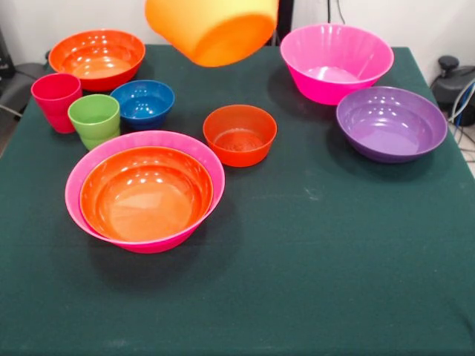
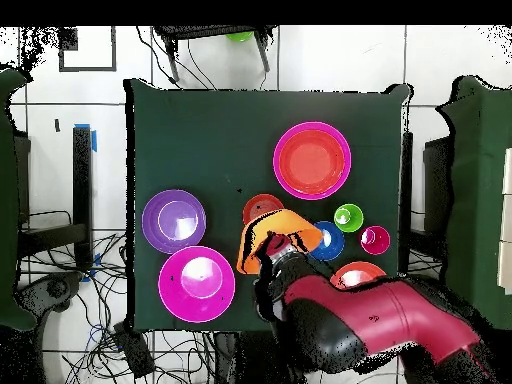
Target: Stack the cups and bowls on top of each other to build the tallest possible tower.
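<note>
The large light orange bowl hangs tilted in the air above the table's far middle. In the overhead view my gripper is shut on its rim, and the bowl hides the fingers. The tower is a red-orange bowl nested in a large magenta bowl at the near left. The red-pink cup and the lime green cup stand side by side at the left. Beside them are the small blue bowl and the small orange-red bowl.
A second red-orange bowl sits at the far left. A second large magenta bowl sits at the far right, with the purple bowl just in front of it. All rest upright on the green table.
</note>
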`<state>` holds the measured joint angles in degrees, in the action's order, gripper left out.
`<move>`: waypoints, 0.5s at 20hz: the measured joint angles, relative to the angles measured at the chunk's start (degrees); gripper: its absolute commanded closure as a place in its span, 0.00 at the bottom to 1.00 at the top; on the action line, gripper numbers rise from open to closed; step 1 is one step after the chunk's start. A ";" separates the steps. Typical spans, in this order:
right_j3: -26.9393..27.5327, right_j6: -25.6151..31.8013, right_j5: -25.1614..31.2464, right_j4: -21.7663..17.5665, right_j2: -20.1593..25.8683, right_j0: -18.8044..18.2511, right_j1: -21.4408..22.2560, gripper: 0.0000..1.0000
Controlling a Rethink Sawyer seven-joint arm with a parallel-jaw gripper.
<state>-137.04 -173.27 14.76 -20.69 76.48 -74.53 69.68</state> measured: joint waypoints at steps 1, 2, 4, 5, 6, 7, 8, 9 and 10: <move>0.06 0.00 -0.18 -0.26 -0.12 0.49 0.00 1.00; 0.16 0.00 -0.41 -0.62 -0.35 1.08 0.01 1.00; 0.69 0.00 -1.73 -2.31 -1.46 3.48 0.01 1.00; 1.07 0.00 -2.54 -3.18 -2.15 4.68 0.06 1.00; 1.58 0.00 -3.51 -4.19 -2.84 6.04 0.18 1.00; 2.09 0.00 -4.49 -5.19 -3.53 7.40 0.29 1.00; 2.91 0.00 -5.66 -6.24 -4.39 9.16 0.45 1.00; 3.68 0.00 -6.53 -6.82 -4.98 10.53 0.55 1.00; 5.18 0.00 -7.75 -7.37 -5.98 12.80 0.71 1.00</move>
<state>-131.85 -173.27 7.02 -28.06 70.50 -61.73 70.40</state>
